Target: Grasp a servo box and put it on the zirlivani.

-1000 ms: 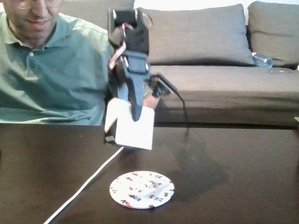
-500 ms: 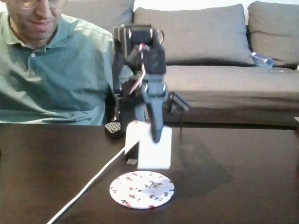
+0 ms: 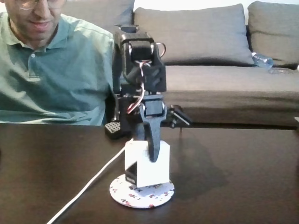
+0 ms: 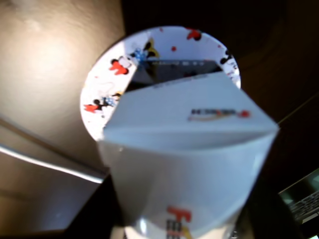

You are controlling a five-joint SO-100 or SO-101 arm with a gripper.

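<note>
In the fixed view the servo box (image 3: 142, 170), a white cube with a black lower band, stands tilted over the zirlivani (image 3: 159, 193), a flat round white disc with small red and dark figures. Its lower edge reaches the disc's rear half; whether it rests there or hovers just above I cannot tell. My gripper (image 3: 148, 156) comes down from above and is shut on the box, one dark finger (image 3: 153, 144) across its front face. In the wrist view the servo box (image 4: 189, 159) looms close, with the zirlivani (image 4: 107, 89) right beneath and beyond it.
A person in a green shirt (image 3: 51, 70) sits close behind the dark table (image 3: 243, 186) at the left. A white cable (image 3: 88, 186) runs diagonally across the table towards the arm's base (image 3: 117, 128). A grey sofa (image 3: 219, 70) stands behind.
The gripper has carried the servo box down and slightly right, from hanging above the table behind the disc to standing over the disc.
</note>
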